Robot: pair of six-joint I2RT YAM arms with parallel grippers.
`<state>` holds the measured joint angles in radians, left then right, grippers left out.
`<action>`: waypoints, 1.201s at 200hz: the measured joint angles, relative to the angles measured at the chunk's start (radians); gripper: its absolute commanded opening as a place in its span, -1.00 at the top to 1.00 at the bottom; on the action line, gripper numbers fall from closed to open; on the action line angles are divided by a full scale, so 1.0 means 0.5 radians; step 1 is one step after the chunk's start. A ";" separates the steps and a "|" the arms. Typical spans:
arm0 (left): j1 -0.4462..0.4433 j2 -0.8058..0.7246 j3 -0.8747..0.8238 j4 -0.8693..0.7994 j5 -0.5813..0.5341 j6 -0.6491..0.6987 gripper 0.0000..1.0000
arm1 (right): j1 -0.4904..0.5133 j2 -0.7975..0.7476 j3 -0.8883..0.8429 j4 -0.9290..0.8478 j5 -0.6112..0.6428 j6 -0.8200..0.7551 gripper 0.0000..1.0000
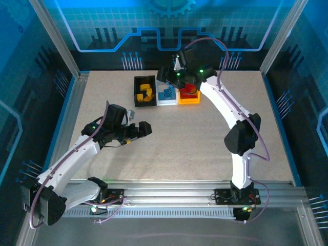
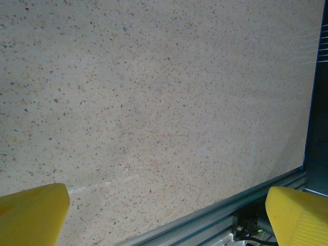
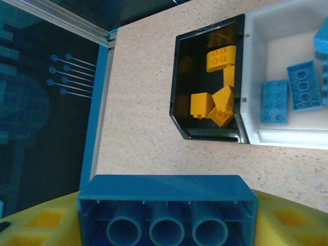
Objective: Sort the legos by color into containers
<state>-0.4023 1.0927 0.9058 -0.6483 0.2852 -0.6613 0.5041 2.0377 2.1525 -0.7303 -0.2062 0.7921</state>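
The right gripper (image 3: 166, 218) is clamped on a blue brick (image 3: 166, 197); its yellow fingers (image 3: 41, 220) press the brick's 2 short ends, and the brick lies crosswise between them with its hollow underside and 3 tubes facing the wrist camera; it is held in the air, touching no bin.

Beyond the brick in that view stands the black bin (image 3: 179, 82), holding several yellow-orange bricks (image 3: 220, 59); touching its side is the white bin (image 3: 277, 25), where at least 2 blue bricks (image 3: 275, 101) lie flat, one studs up, the other hollow side up.

The top view adds what the wrist camera leaves out; the right gripper (image 1: 179, 77) hangs over the far side of the row, about where white meets the yellow-orange bin (image 1: 188, 100), and that third bin holds red bricks (image 1: 189, 90); whether the brick is gripped cannot be made out from there.

The left gripper (image 1: 146, 128) hovers well apart from the bins, over the bare table (image 1: 195, 138); its own camera shows the jaws spread wide, fingers (image 2: 31, 215) at the 2 lower corners with speckled tabletop between them and the metal rail (image 2: 215, 215) along the edge.
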 measured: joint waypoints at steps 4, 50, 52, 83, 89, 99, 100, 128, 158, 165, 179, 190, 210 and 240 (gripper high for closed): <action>0.000 0.000 -0.002 0.001 -0.001 -0.006 -0.98 | -0.004 0.021 0.025 0.000 -0.020 0.011 -0.16; 0.000 -0.021 -0.099 0.018 -0.007 -0.098 -0.98 | -0.042 0.288 0.378 -0.011 -0.167 0.095 -0.17; 0.000 -0.022 -0.105 0.021 -0.007 -0.105 -0.98 | -0.043 0.296 0.389 -0.011 -0.174 0.101 -0.16; 0.000 -0.071 -0.181 0.063 -0.008 -0.196 -0.98 | -0.079 0.386 0.462 -0.009 -0.251 0.166 -0.17; 0.000 -0.082 -0.195 0.069 -0.008 -0.210 -0.98 | -0.088 0.400 0.462 -0.008 -0.266 0.185 -0.17; 0.000 -0.094 -0.217 0.084 -0.008 -0.239 -0.98 | -0.105 0.423 0.463 -0.005 -0.288 0.214 -0.17; 0.000 -0.095 -0.219 0.085 -0.008 -0.241 -0.98 | -0.106 0.426 0.463 -0.005 -0.289 0.217 -0.17; 0.000 -0.089 -0.253 0.113 -0.006 -0.307 -0.98 | -0.143 0.497 0.463 -0.002 -0.327 0.291 -0.17; 0.000 -0.047 -0.255 0.146 -0.002 -0.354 -0.98 | -0.156 0.542 0.463 -0.003 -0.354 0.336 -0.18; 0.000 -0.038 -0.255 0.153 0.001 -0.359 -0.98 | -0.157 0.546 0.463 -0.002 -0.356 0.341 -0.17; 0.000 -0.032 -0.255 0.158 0.001 -0.359 -0.98 | -0.157 0.560 0.465 0.001 -0.370 0.354 -0.18; 0.002 -0.031 -0.255 0.157 0.001 -0.359 -0.98 | -0.158 0.580 0.465 0.005 -0.382 0.361 -0.17; 0.003 -0.031 -0.255 0.156 0.001 -0.367 -0.98 | -0.159 0.635 0.465 0.017 -0.389 0.372 -0.18; 0.014 -0.037 -0.255 0.150 0.001 -0.395 -0.98 | -0.162 0.719 0.465 0.017 -0.389 0.398 -0.17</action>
<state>-0.3954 1.0740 0.7784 -0.5732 0.2855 -0.8589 0.4232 2.3974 2.3848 -0.7219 -0.4007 0.9913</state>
